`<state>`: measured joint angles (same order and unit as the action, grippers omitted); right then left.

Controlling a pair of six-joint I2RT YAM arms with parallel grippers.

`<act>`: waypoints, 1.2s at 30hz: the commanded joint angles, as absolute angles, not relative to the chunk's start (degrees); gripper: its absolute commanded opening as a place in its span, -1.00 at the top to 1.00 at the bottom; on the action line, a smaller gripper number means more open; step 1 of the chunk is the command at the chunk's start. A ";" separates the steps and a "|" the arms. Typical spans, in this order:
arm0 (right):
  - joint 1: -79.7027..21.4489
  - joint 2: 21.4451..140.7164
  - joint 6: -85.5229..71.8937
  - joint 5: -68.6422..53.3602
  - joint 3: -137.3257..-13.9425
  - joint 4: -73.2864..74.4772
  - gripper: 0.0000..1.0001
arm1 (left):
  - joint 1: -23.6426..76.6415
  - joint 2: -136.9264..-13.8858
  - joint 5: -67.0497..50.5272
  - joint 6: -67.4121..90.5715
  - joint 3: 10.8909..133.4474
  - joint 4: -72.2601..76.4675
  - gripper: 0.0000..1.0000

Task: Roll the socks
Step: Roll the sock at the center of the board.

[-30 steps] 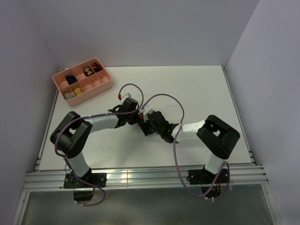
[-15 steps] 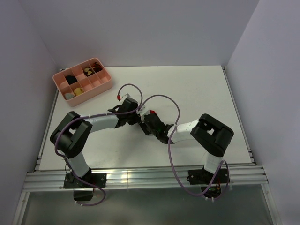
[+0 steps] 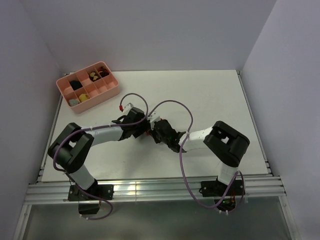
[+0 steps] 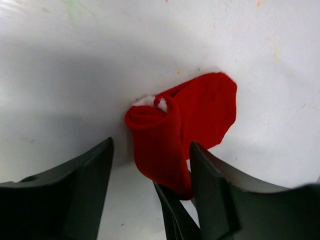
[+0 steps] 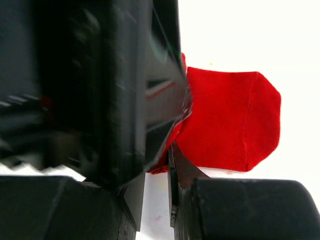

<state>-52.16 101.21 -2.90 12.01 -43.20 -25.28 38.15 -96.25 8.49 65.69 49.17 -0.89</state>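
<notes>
The red socks (image 4: pixel 170 135) lie on the white table, one side rolled into a tube with a white tag at its top, the rest flat. My left gripper (image 4: pixel 151 150) is open, a finger on each side of the roll. My right gripper (image 5: pixel 160 170) comes in from the opposite side, its jaws nearly together and pinching the near end of the socks (image 5: pixel 225 120). One of its fingers (image 4: pixel 170 210) shows between the left's. From above, the two grippers (image 3: pixel 146 129) (image 3: pixel 156 131) meet at the table's middle and cover the socks.
A pink compartment tray (image 3: pixel 97 100) with several dark and yellow rolled bundles stands at the back left. Purple cables loop over both arms. The left gripper's body (image 5: pixel 100 90) fills the left of the right wrist view.
My left gripper has opened and let go of the socks. My right gripper has closed down on their end. The left arm's elbow has shifted slightly left.
</notes>
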 commanded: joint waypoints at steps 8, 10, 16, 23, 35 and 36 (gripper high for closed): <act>-38.61 102.56 -15.97 -18.78 -45.35 -22.33 1.00 | 37.35 -86.57 13.45 70.31 42.81 5.88 -0.53; -35.96 103.79 -18.18 -26.49 -45.88 -22.24 1.00 | 37.35 -86.13 12.75 69.35 41.67 8.34 -0.53; -27.78 111.00 -30.55 -42.26 -48.08 -26.09 1.00 | 37.35 -87.89 9.67 68.47 40.34 12.56 -0.49; -23.12 117.95 -37.53 -52.47 -49.83 -28.74 1.00 | 37.44 -91.14 8.35 68.03 41.31 15.38 -0.47; -21.53 120.15 -40.08 -53.44 -50.63 -27.60 1.00 | 37.44 -97.99 8.44 68.64 44.21 17.23 -0.43; -21.45 120.49 -40.34 -53.35 -50.54 -27.77 1.00 | 37.35 -98.26 8.35 68.73 44.56 17.05 -0.42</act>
<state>-21.80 118.24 -39.86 -54.52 -50.68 -32.16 37.47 -96.55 8.80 68.49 42.54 15.53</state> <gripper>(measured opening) 0.257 0.714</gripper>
